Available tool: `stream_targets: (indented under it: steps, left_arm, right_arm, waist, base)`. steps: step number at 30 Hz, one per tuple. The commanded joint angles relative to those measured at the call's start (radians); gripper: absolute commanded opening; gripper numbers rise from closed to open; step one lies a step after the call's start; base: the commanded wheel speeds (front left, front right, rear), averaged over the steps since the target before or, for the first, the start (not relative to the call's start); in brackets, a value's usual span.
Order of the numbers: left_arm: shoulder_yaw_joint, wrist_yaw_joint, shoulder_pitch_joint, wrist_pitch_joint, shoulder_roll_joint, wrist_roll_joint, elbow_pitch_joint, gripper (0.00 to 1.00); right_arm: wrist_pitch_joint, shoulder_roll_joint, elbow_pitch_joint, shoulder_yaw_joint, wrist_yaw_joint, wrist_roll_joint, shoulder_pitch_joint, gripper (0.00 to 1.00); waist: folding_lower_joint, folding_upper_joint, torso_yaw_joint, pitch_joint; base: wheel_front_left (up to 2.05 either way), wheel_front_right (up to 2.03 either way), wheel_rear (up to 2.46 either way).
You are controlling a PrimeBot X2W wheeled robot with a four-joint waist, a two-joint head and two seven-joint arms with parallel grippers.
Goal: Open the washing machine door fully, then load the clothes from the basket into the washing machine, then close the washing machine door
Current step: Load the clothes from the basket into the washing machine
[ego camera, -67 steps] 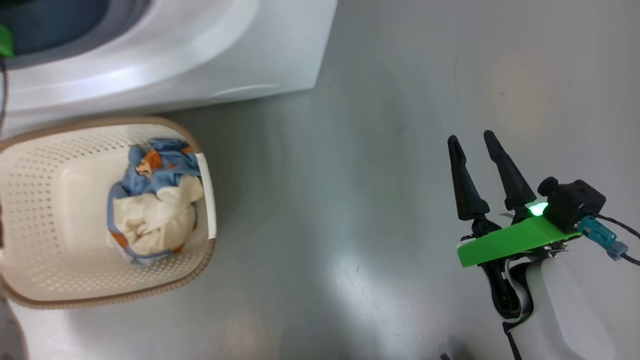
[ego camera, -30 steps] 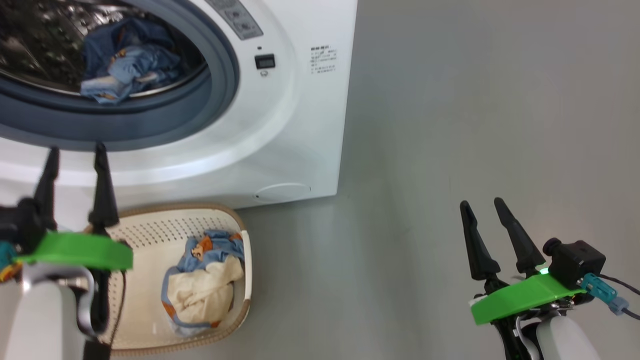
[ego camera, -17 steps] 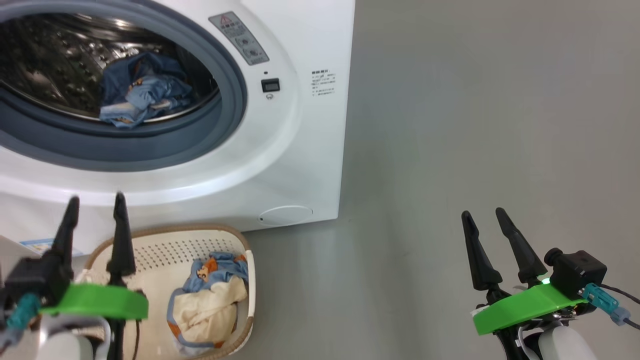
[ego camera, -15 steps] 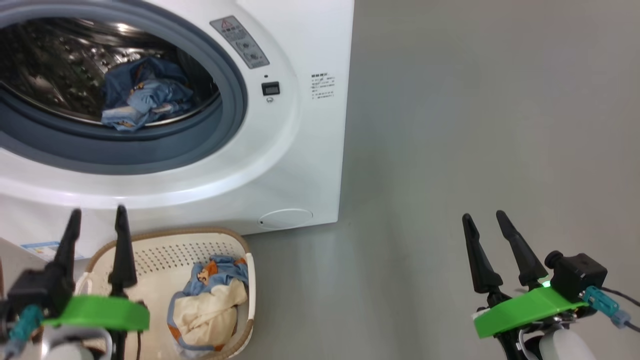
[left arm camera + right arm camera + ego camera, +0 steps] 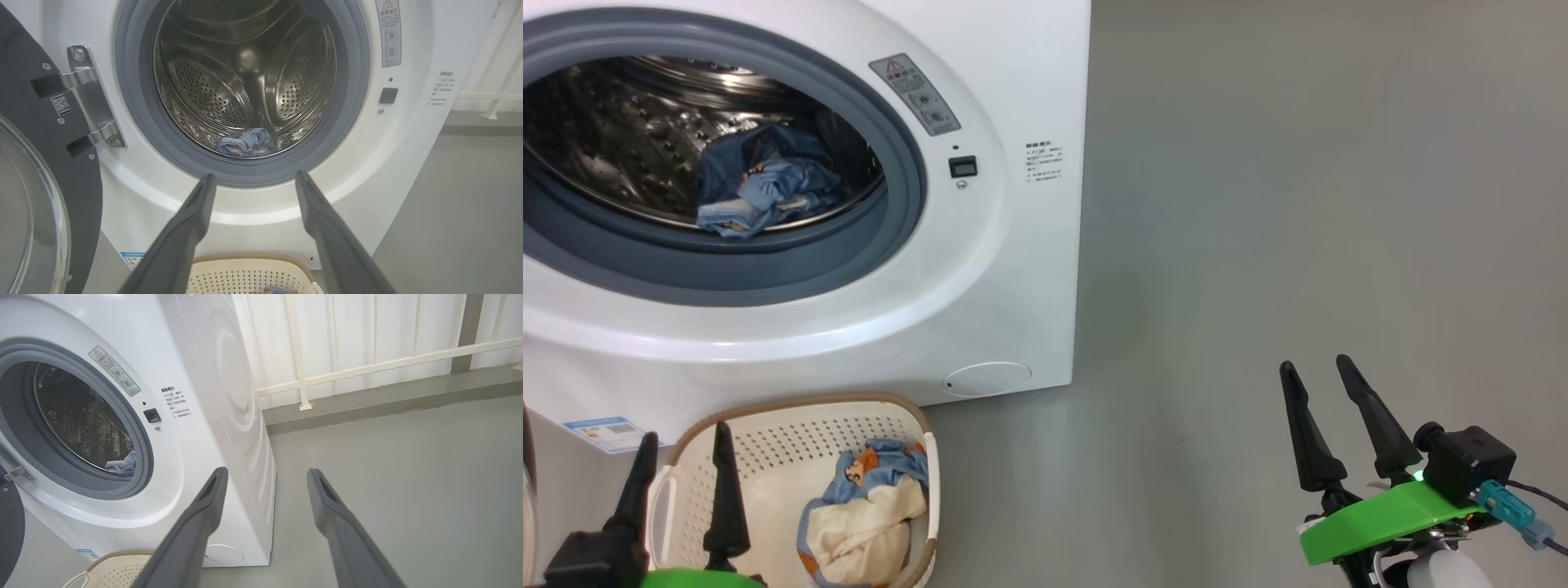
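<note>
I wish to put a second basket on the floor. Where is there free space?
The grey floor is bare between the side of the washing machine and the right gripper. Crowded: before the machine's front, where the basket with clothes stands by the left gripper.

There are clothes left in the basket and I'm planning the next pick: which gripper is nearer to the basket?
Left. The left gripper, open, sits at the left end of the basket. The right gripper, also open, stands far to its right over the floor.
</note>
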Motion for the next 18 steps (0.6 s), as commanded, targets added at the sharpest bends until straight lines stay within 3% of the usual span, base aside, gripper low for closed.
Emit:
stream_targets:
  steps: [1, 18]
  left_arm:
    - [0.033, 0.012, 0.003, -0.005, 0.01, -0.001, -0.039, 1.0]
    - [0.017, 0.041, 0.039, -0.005, 0.004, -0.006, -0.05, 1.0]
  right_arm:
    - [-0.005, -0.005, -0.031, 0.023, 0.01, -0.014, 0.004, 1.0]
    - [-0.005, -0.008, -0.044, 0.018, 0.01, -0.031, 0.02, 1.0]
  waist:
    - [-0.0001, 0.0, 0.003, -0.008]
    - [-0.0001, 0.0, 0.003, -0.014]
  base:
    - [0.0, 0.0, 0.0]
    - [0.0, 0.0, 0.0]
